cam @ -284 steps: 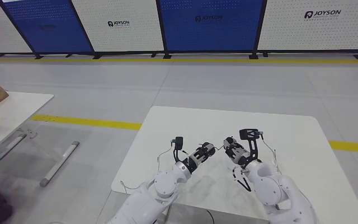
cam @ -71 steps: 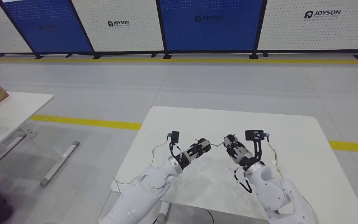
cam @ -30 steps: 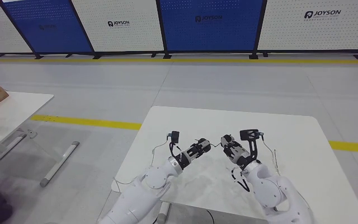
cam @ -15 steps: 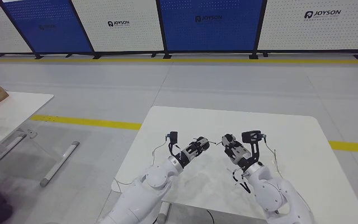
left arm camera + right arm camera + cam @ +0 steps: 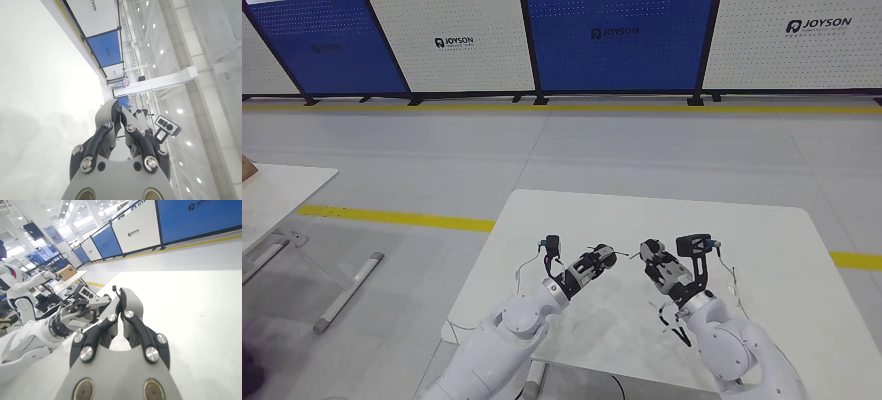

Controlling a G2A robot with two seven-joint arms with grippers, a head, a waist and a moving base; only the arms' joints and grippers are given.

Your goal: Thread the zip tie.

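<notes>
Plainly, the right jaws are pressed together on the zip tie. Its thin black strap runs up between the black pads, and its small square head stands out just past their tips, held up off the surface. The left jaws are drawn close as well, their pads nearly meeting, with a small dark sliver caught at the tips. Whether that sliver is the tie's other end I cannot tell.

In the right wrist view, the left arm's fingertips sit just beside the tie's head, and no contact can be made out. From the top view, the left arm and the right arm both reach over the near half of the white surface, their tips turned toward each other with a small gap between.

Further out, a yellow line crosses the grey floor, and a row of blue and white panels stands along the far side. A second table lies off to the left. In the right wrist view a cardboard box rests on another table, with another white robot beside it.
</notes>
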